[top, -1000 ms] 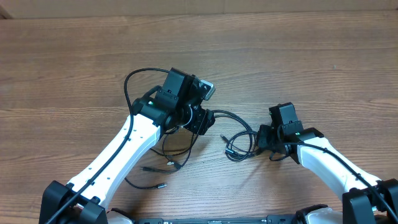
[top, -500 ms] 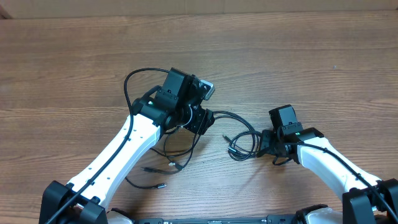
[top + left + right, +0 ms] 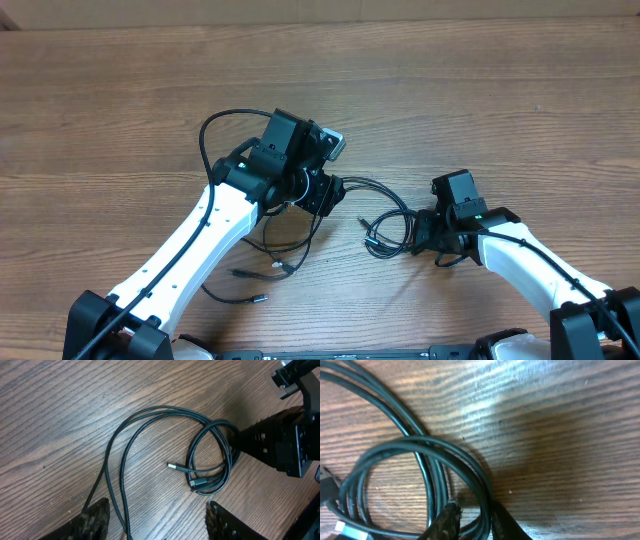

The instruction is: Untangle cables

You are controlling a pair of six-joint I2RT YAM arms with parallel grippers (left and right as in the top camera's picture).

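Thin black cables lie between my arms. A small coil (image 3: 383, 248) with a silver-tipped plug (image 3: 175, 467) sits left of my right gripper (image 3: 418, 232). In the right wrist view that gripper (image 3: 472, 510) is shut on the coil's strands (image 3: 417, 441). Three strands (image 3: 375, 187) run from the coil to my left gripper (image 3: 328, 192). In the left wrist view they (image 3: 165, 408) pass between the wide-open fingers of the left gripper (image 3: 157, 505) without being pinched. More thin cable with plug ends (image 3: 275, 265) lies under the left arm.
A loose plug end (image 3: 255, 297) lies near the table's front, left of centre. A thicker black cable loop (image 3: 210, 135) belongs to the left arm. The wooden table (image 3: 480, 100) stretches behind both arms.
The right gripper shifted slightly toward the table's front. The left arm has not moved.
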